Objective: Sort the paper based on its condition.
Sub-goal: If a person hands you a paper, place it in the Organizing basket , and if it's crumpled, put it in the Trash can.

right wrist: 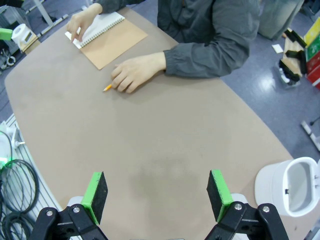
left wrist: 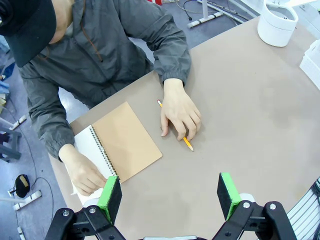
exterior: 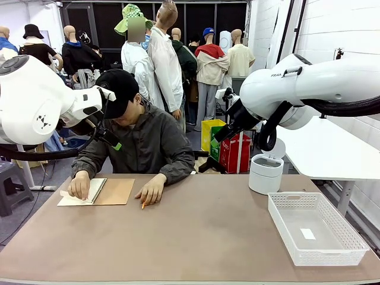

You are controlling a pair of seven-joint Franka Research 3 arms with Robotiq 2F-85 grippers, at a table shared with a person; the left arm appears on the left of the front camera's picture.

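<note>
— While both arms hang above the counter (exterior: 202, 237), where is the paper?
— It is a page of the open notepad (exterior: 95, 190) at the far left edge, beneath the person's hand (exterior: 78, 186).
— And each tool?
— Left tool (left wrist: 169, 195) spread wide, empty. Right tool (right wrist: 156, 195) likewise spread. The white basket (exterior: 314, 228) sits near the right edge.

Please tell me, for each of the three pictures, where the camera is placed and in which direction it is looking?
Front view: fixed between the arms, facing across the table at the person; both white arms enter.
Left wrist view: above the table, looking down past the open left end effector at the spiral notepad and pencil.
Right wrist view: high over the table, looking down past the open right end effector; white bin at its right.
Shared: both wrist views show notepad, pencil and the person's hands.
</note>
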